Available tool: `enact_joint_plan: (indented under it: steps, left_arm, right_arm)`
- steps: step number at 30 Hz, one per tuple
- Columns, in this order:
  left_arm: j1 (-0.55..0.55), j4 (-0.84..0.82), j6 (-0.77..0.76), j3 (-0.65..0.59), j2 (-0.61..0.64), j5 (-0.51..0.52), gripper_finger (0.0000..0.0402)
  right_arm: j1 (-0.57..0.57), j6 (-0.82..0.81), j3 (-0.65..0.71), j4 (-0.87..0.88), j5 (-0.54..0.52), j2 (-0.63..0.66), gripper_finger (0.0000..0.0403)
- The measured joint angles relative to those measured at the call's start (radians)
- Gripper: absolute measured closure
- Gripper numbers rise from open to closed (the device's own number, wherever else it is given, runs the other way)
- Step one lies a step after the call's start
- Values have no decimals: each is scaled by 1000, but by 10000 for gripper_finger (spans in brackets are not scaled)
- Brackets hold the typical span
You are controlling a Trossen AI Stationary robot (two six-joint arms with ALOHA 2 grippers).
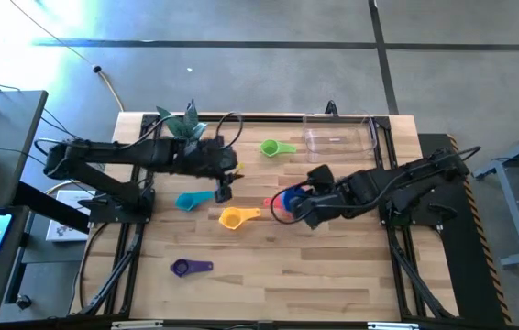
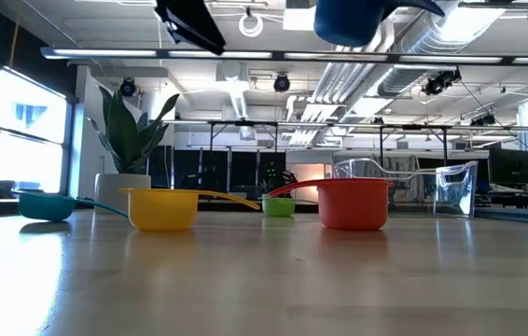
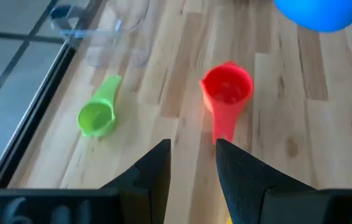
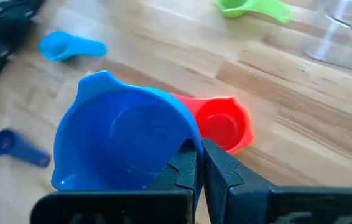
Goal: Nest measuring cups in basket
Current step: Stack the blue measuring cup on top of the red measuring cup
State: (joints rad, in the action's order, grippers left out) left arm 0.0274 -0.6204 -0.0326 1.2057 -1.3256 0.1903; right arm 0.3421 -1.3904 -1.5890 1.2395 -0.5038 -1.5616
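Right pincer clamped on rim of large blue plastic measuring cup, held in the air above small red plastic cup on wooden worktop. Clear rectangular plastic basket at far edge. Left pincer slightly parted, holding nothing, above worktop.

No text, label, brand, number or sign can be read on anything in these views.
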Motion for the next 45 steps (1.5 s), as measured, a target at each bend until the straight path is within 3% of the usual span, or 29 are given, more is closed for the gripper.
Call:
enact_joint_plan:
  steps: [8, 14, 30, 45]
  left_arm:
    - [134, 103, 172, -2, -140, -152, 286]
    - [168, 168, 224, -2, -276, -187, 286]
    - [159, 376, 193, -2, -532, -192, 287]
    - [90, 411, 153, -2, -615, -216, 287]
  right_arm:
    - [-17, -139, 0, 111, 45, 0, 403]
    - [-17, -227, 0, 176, 68, 0, 403]
    - [-17, -302, 0, 186, 69, -1, 403]
    - [-16, -315, 0, 184, 77, -1, 403]
